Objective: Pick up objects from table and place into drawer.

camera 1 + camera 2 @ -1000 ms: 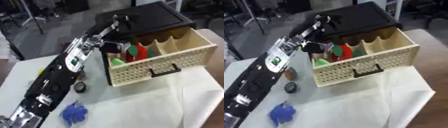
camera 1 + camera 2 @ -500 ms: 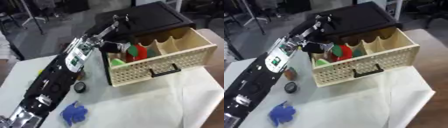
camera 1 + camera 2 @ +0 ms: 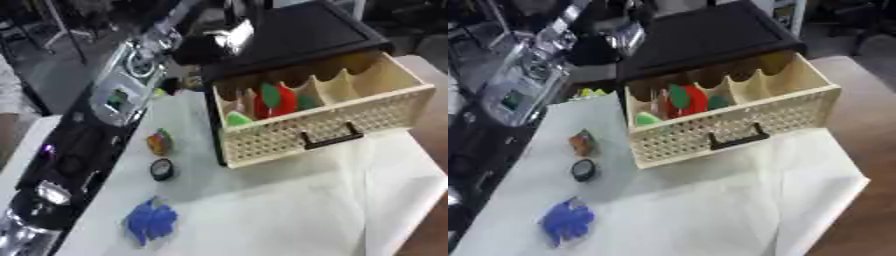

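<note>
A cream drawer [image 3: 367,117] with a black handle stands pulled out of a black cabinet [image 3: 306,35]. Red and green things [image 3: 276,99] lie in its left compartments. On the white cloth to its left lie a small orange and green object [image 3: 158,142], a black round object [image 3: 161,169] and a blue crumpled object [image 3: 150,220]. My left arm runs up the left side, and my left hand [image 3: 217,39] hangs blurred above the cabinet's near left corner, clear of the drawer. Whether it holds anything is not visible. My right hand does not show.
A white cloth [image 3: 297,210] covers the table, its right edge lying beside bare brown tabletop. A small yellow-green thing [image 3: 588,92] lies at the cloth's far left corner by the arm. Chairs and stands crowd the dark background.
My left hand has lifted from over the drawer's left compartment up and back above the cabinet top. The arm swung left, uncovering the orange and green object.
</note>
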